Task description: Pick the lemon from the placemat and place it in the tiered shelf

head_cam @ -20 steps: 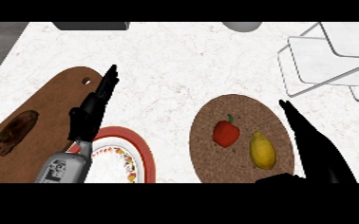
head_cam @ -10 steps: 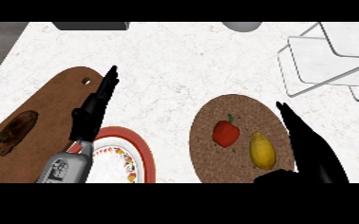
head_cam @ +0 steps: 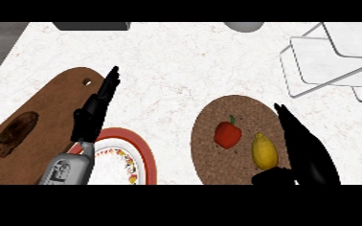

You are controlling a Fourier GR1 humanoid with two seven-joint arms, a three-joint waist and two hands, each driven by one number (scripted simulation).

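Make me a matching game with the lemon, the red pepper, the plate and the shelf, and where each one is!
Things:
1. lemon
2. red pepper
3. plate
4. tiered shelf

Places:
A. top right of the view
B. on the placemat, right beside the right hand
C. at the lower edge, next to the wooden board
D. in the placemat's middle, left of the yellow fruit

Pairs: 1-B, 2-D, 3-C, 4-A
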